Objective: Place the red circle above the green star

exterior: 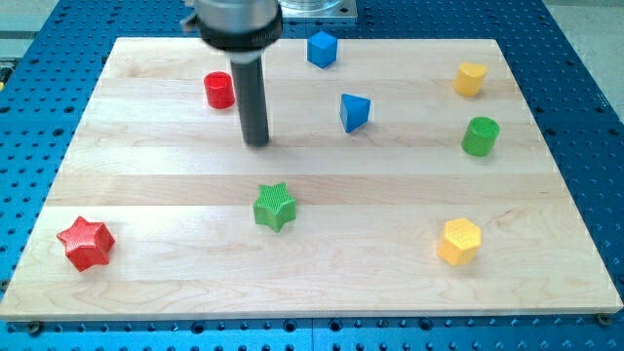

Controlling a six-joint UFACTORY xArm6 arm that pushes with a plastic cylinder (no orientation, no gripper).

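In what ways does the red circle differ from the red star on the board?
The red circle is a round cylinder; the red star has five points. The red circle sits near the view's top, just left of my tip; the red star lies at the bottom left corner, far from it. Both are red.

Wooden board (pixel 146 292) as landmark: red star (pixel 86 243) at its bottom-left corner, blue cube (pixel 322 49) at top edge, blue wedge, maybe a triangle (pixel 354 112), mid-top; yellow blocks (pixel 470 79) (pixel 459 241) and green cylinder (pixel 480 136) along right side.
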